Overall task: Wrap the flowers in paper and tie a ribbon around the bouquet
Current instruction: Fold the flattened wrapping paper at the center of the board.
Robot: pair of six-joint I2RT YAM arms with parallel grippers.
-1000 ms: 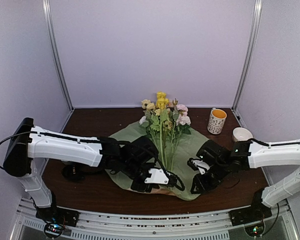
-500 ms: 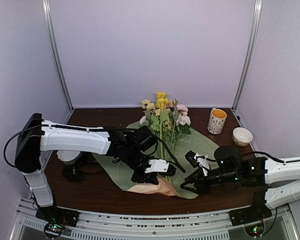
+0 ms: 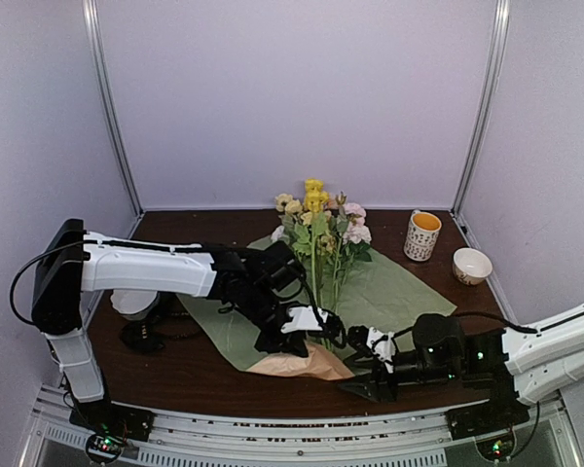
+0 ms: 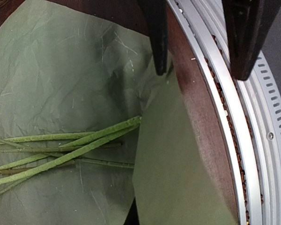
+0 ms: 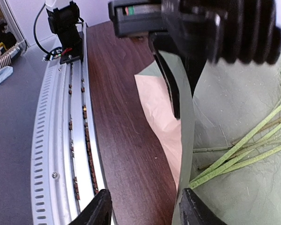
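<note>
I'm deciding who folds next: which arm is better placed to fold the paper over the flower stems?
Left, probably. The left claw has the paper raised at its near corner beside the flower stems; the right claw is open, low by the table edge, empty.

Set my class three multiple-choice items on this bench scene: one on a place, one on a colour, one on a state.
1. The flowers lie: A in a vase; B on the paper; C in a bucket.
2. The inside of the mug is: A blue; B black; C orange.
3. The right gripper is: A open; B shut on a stem; C shut on a blossom.
Answers: B, the stems run across the sheet; C, orange shows inside its rim; A, its jaws stand apart in the right wrist view.
</note>
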